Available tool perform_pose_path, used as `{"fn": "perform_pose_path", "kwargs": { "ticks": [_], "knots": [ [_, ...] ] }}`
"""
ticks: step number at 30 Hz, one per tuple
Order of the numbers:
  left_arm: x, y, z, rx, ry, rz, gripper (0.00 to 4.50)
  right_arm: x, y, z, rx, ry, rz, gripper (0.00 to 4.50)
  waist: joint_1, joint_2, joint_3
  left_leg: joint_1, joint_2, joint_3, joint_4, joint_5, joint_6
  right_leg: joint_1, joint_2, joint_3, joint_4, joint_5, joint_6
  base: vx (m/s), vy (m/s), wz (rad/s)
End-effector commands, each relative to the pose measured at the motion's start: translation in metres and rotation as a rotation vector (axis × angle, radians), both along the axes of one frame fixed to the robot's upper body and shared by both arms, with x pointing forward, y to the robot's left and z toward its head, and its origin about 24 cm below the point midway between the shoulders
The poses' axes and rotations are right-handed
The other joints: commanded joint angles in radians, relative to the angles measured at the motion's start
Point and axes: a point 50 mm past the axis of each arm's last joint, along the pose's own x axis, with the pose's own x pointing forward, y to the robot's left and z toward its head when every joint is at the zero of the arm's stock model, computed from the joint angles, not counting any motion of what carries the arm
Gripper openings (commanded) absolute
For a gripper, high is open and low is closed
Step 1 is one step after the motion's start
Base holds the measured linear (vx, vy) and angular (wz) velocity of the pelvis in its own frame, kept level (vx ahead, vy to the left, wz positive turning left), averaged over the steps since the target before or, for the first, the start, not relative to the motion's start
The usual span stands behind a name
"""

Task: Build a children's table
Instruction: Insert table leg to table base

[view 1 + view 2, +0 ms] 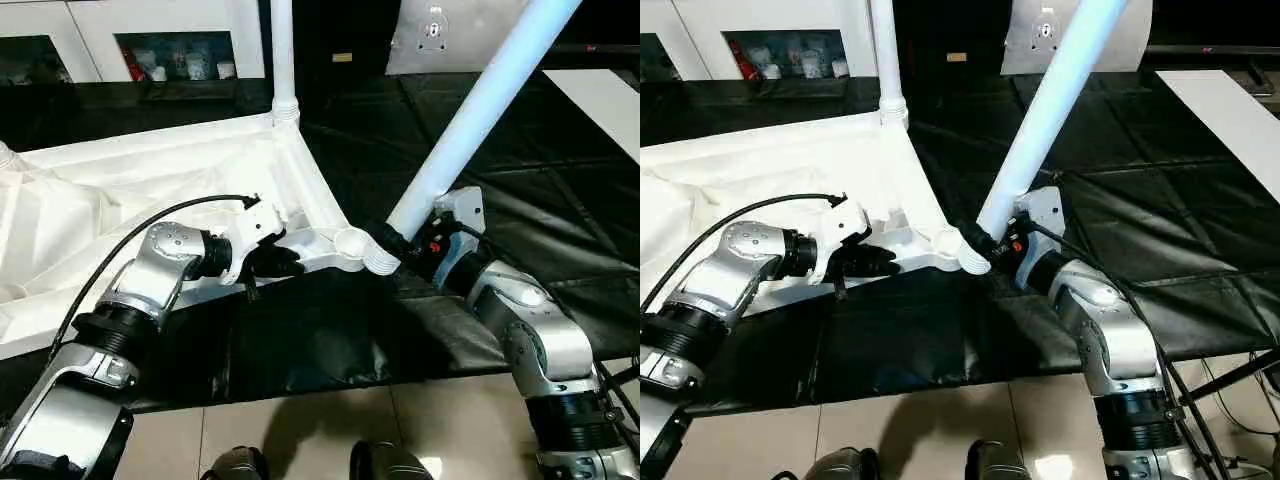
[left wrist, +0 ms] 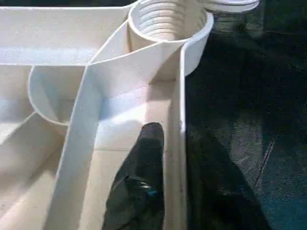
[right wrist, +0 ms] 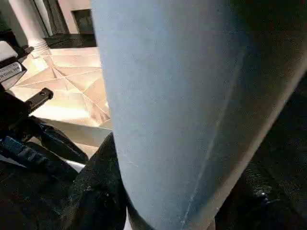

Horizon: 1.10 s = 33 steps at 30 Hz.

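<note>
White plastic table top (image 1: 120,190) lies underside-up; our left gripper (image 1: 272,262) pinches its rim beside the corner socket (image 1: 352,243), where our right gripper (image 1: 402,243) clasps a tilted leg (image 1: 480,115).

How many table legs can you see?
2. One leg stands upright in the far corner; the other leg leans, gripped by the right end effector. More may be hidden.

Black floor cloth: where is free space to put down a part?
The black cloth is bare between the tabletop edge and the tiled floor, and beyond the right gripper. It is crowded at the near corner socket, where the left gripper and the tilted leg meet.
</note>
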Motion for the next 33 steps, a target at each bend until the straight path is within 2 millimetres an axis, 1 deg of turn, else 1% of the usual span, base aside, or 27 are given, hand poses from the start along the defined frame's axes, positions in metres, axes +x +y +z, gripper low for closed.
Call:
{"fn": "perform_pose_path", "kwargs": {
  "ticks": [1,3,4,5,6,9,12,14,16,17,18,19,20,21,22,23,24,25,26,28,30,31,33],
  "knots": [
    [0.0,0.006,-0.001,-0.012,0.014,0.021,0.41,-0.002,0.001,0.002,-0.004,-0.003,0.013,1.88,0.003,0.006,-0.087,0.009,0.041,-0.016,-0.066,-0.184,0.023,0.06,-0.076,0.049,-0.084,-0.305,-0.199,0.0,0.0,0.0],
    [-0.001,0.004,-0.001,-0.023,0.02,0.006,0.38,-0.002,0.0,0.002,-0.003,-0.001,0.013,1.88,0.004,0.006,-0.088,0.008,0.041,-0.016,-0.066,-0.177,0.023,0.06,-0.077,0.05,-0.084,-0.308,-0.195,0.0,0.0,0.0],
    [-0.002,0.004,-0.002,-0.023,0.021,0.004,0.17,-0.002,0.001,0.002,-0.004,-0.001,0.014,1.88,0.004,0.006,-0.087,0.009,0.041,-0.016,-0.066,-0.176,0.023,0.059,-0.076,0.05,-0.083,-0.306,-0.195,0.0,0.0,0.0],
    [-0.002,0.003,-0.002,-0.028,0.023,0.002,0.17,-0.002,0.001,0.002,-0.005,-0.002,0.015,1.88,0.004,0.007,-0.088,0.008,0.042,-0.017,-0.066,-0.172,0.024,0.059,-0.076,0.05,-0.082,-0.295,-0.197,0.0,0.0,0.0],
    [-0.002,0.002,-0.003,-0.035,0.027,0.002,0.01,-0.002,0.001,0.003,-0.006,-0.002,0.017,1.88,0.004,0.007,-0.088,0.007,0.042,-0.017,-0.066,-0.172,0.024,0.059,-0.076,0.05,-0.082,-0.291,-0.198,0.0,0.0,0.0],
    [-0.003,0.0,-0.005,-0.045,0.033,-0.006,0.0,-0.002,0.002,0.003,-0.006,-0.001,0.021,1.88,0.004,0.007,-0.088,0.007,0.042,-0.016,-0.066,-0.173,0.025,0.06,-0.076,0.05,-0.081,-0.283,-0.203,0.0,0.0,0.0],
    [-0.004,-0.001,-0.006,-0.054,0.032,-0.013,0.0,-0.002,0.003,0.003,-0.007,-0.002,0.027,1.88,0.004,0.007,-0.087,0.008,0.042,-0.016,-0.067,-0.176,0.025,0.059,-0.076,0.05,-0.082,-0.29,-0.201,0.0,0.0,0.0],
    [-0.007,-0.001,-0.006,-0.064,0.017,-0.054,0.0,-0.002,0.003,0.005,-0.011,-0.004,0.035,1.88,0.004,0.006,-0.086,0.007,0.042,-0.017,-0.068,-0.177,0.026,0.06,-0.076,0.05,-0.083,-0.294,-0.197,0.0,0.0,0.0],
    [-0.008,-0.001,-0.006,-0.065,0.014,-0.067,0.0,-0.001,0.003,0.005,-0.013,-0.004,0.038,1.88,0.004,0.006,-0.087,0.008,0.042,-0.017,-0.068,-0.18,0.026,0.058,-0.076,0.05,-0.083,-0.298,-0.194,0.0,0.0,0.0],
    [-0.011,-0.001,-0.006,-0.056,0.012,-0.099,0.0,-0.001,0.004,0.006,-0.02,-0.002,0.047,1.88,0.003,0.006,-0.085,0.008,0.042,-0.017,-0.068,-0.181,0.027,0.057,-0.076,0.051,-0.084,-0.301,-0.194,0.0,0.0,0.0],
    [-0.013,-0.001,-0.006,-0.042,0.013,-0.126,0.0,0.0,0.005,0.007,-0.03,-0.001,0.058,1.88,0.002,0.006,-0.085,0.007,0.042,-0.017,-0.068,-0.179,0.026,0.059,-0.076,0.051,-0.082,-0.298,-0.194,0.0,0.0,0.0],
    [-0.018,-0.001,-0.007,-0.016,0.004,-0.181,0.0,0.001,0.008,0.008,-0.056,0.009,0.09,1.88,0.0,0.001,-0.083,0.006,0.043,-0.017,-0.07,-0.17,0.03,0.059,-0.076,0.051,-0.081,-0.29,-0.195,0.0,0.0,0.0],
    [-0.02,-0.002,-0.007,-0.015,0.004,-0.2,0.0,0.001,0.01,0.008,-0.067,0.014,0.107,1.88,0.0,0.003,-0.083,0.006,0.044,-0.018,-0.071,-0.17,0.031,0.058,-0.076,0.051,-0.081,-0.291,-0.195,0.0,0.0,0.0],
    [-0.021,-0.002,-0.007,-0.018,0.005,-0.209,0.0,0.001,0.011,0.008,-0.077,0.021,0.124,1.88,-0.002,0.002,-0.082,0.01,0.046,-0.015,-0.07,-0.169,0.033,0.054,-0.075,0.052,-0.081,-0.284,-0.199,0.0,0.0,0.0],
    [-0.023,-0.003,-0.006,-0.026,0.001,-0.225,0.0,0.001,0.014,0.007,-0.095,0.034,0.148,1.88,-0.001,0.004,-0.081,0.011,0.046,-0.015,-0.07,-0.169,0.033,0.053,-0.074,0.052,-0.079,-0.282,-0.203,0.0,0.0,0.0],
    [-0.023,-0.004,-0.006,-0.033,0.0,-0.234,0.0,0.0,0.016,0.005,-0.117,0.049,0.177,1.88,-0.001,0.0,-0.079,0.009,0.045,-0.014,-0.071,-0.174,0.033,0.054,-0.074,0.052,-0.081,-0.293,-0.201,0.0,0.0,0.0],
    [-0.024,-0.004,-0.006,-0.035,-0.002,-0.24,0.0,-0.002,0.019,0.003,-0.141,0.066,0.211,1.88,0.0,0.002,-0.079,0.011,0.046,-0.015,-0.071,-0.178,0.032,0.053,-0.076,0.052,-0.081,-0.301,-0.199,0.0,0.0,0.0],
    [-0.025,-0.004,-0.006,-0.029,-0.006,-0.247,0.0,-0.003,0.02,0.002,-0.147,0.071,0.224,1.88,0.001,-0.001,-0.076,0.012,0.047,-0.014,-0.072,-0.183,0.033,0.051,-0.076,0.053,-0.083,-0.32,-0.19,0.0,0.0,0.0],
    [-0.026,-0.003,-0.006,-0.02,-0.006,-0.254,0.0,-0.004,0.022,0.001,-0.149,0.081,0.237,1.88,0.001,-0.004,-0.076,0.011,0.046,-0.014,-0.072,-0.185,0.034,0.05,-0.077,0.054,-0.084,-0.327,-0.187,0.0,0.0,0.0],
    [-0.027,-0.002,-0.008,-0.006,-0.006,-0.261,0.0,-0.005,0.024,0.0,-0.155,0.097,0.259,1.88,0.002,-0.001,-0.075,0.011,0.048,-0.016,-0.073,-0.19,0.029,0.049,-0.079,0.054,-0.084,-0.342,-0.18,0.0,0.0,0.0],
    [-0.028,-0.001,-0.008,0.0,-0.004,-0.263,0.0,-0.005,0.026,-0.002,-0.164,0.105,0.272,1.88,0.0,-0.006,-0.074,0.01,0.048,-0.016,-0.074,-0.195,0.026,0.049,-0.079,0.054,-0.085,-0.354,-0.174,0.0,0.0,0.0],
    [-0.028,-0.001,-0.008,0.0,-0.004,-0.263,0.0,-0.005,0.026,-0.002,-0.164,0.105,0.272,1.88,0.0,-0.003,-0.074,0.011,0.048,-0.016,-0.074,-0.195,0.022,0.047,-0.078,0.054,-0.085,-0.357,-0.173,0.0,0.0,0.0],
    [-0.029,0.0,-0.008,0.0,-0.001,-0.276,0.0,-0.004,0.028,-0.003,-0.176,0.112,0.281,1.88,-0.001,-0.006,-0.073,0.011,0.048,-0.016,-0.075,-0.197,0.02,0.047,-0.078,0.055,-0.085,-0.355,-0.173,0.0,0.0,0.0]
  ]
}}
